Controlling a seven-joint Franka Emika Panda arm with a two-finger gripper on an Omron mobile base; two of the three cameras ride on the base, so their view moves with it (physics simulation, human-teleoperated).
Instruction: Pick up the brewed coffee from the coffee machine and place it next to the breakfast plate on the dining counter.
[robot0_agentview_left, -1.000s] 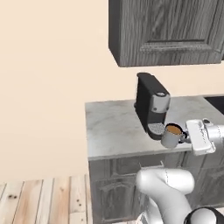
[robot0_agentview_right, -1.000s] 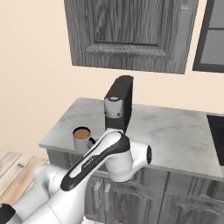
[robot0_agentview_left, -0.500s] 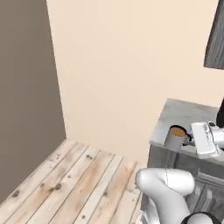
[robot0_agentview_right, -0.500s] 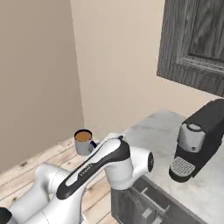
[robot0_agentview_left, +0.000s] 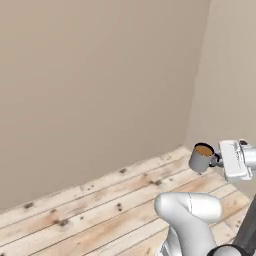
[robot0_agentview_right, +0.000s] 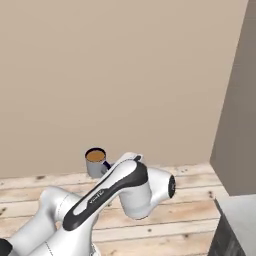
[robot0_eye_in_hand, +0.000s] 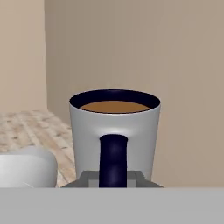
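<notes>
- The brewed coffee, a small grey mug with brown liquid inside, is held upright in the air above a light wooden plank floor, in front of a plain beige wall.
- The gripper is clenched on the mug's dark loop handle; the mug sits directly ahead of the fingertips, with the handle turned back toward the hand.
- In the hand view the handle runs straight down the near face of the brewed coffee, and the coffee surface lies level just below the dark inner rim.
- In the right base view the brewed coffee stands at the far end of the white arm, beyond its forearm.
- A dark line of lettering runs along the forearm in the right base view; it is too small to read.
</notes>
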